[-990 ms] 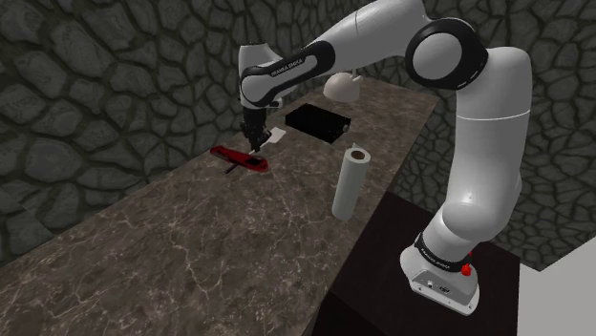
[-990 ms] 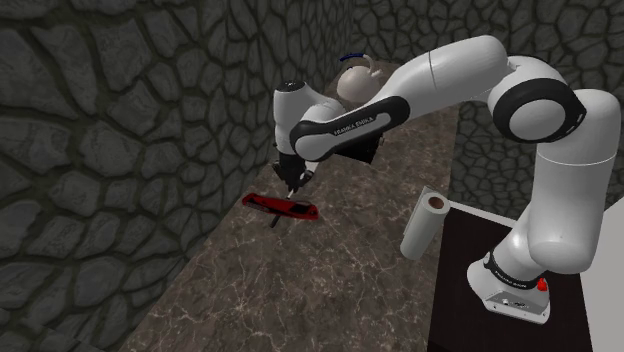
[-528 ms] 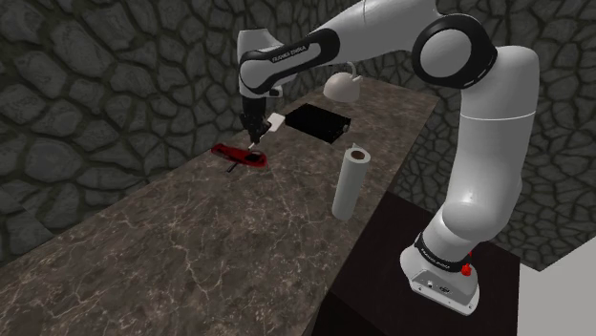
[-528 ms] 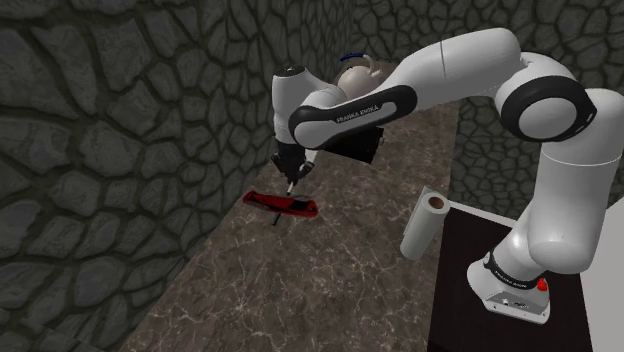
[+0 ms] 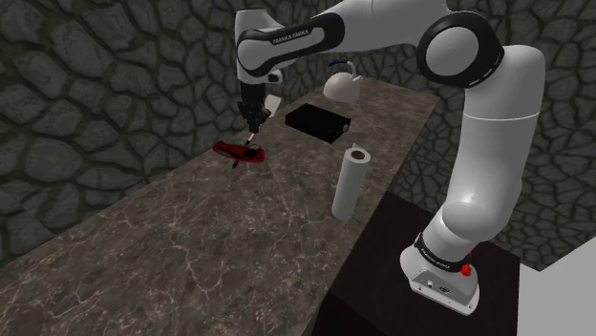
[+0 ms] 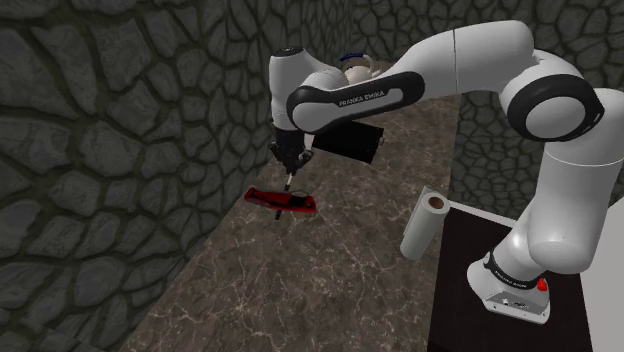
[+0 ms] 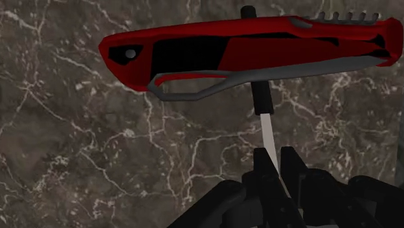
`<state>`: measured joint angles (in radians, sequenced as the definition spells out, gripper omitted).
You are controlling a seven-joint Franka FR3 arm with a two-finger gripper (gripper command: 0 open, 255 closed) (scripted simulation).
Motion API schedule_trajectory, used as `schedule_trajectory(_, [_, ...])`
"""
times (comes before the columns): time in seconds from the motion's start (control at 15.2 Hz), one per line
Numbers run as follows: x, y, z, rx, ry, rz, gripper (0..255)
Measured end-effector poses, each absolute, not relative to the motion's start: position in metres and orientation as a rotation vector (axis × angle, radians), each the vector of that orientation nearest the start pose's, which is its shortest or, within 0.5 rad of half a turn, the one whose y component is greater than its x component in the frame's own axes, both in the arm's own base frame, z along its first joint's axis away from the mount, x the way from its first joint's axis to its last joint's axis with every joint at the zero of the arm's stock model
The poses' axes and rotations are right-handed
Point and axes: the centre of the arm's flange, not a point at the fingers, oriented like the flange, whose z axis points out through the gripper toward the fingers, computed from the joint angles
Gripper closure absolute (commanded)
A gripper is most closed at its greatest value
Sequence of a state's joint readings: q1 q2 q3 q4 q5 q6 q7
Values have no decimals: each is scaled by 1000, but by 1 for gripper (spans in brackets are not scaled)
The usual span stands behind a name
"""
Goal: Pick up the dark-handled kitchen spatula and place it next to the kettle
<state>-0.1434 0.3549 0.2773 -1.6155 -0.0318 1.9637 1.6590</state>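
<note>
My gripper is shut on the spatula, clasping its thin white blade between the fingers. The dark handle runs away from the fingertips and crosses beneath a red and black utility knife lying on the counter. In the shoulder view the white blade end sticks up beside the hand, and the knife lies just under the gripper. The pale kettle stands at the counter's far end by the stone wall. In the second exterior view the gripper hangs over the knife, and the kettle peeks out behind the arm.
A black box lies between the gripper and the kettle. A white paper towel roll stands upright near the counter's edge beside the stand. The dark marble counter runs along a stone wall.
The gripper has risen from the counter with the spatula and moved a little toward the shoulder view's upper left. The red knife stays on the counter.
</note>
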Motion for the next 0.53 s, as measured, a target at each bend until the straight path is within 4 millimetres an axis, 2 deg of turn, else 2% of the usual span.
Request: schedule_trajectory(0.53, [655,65,471,-2232,2143,72,255])
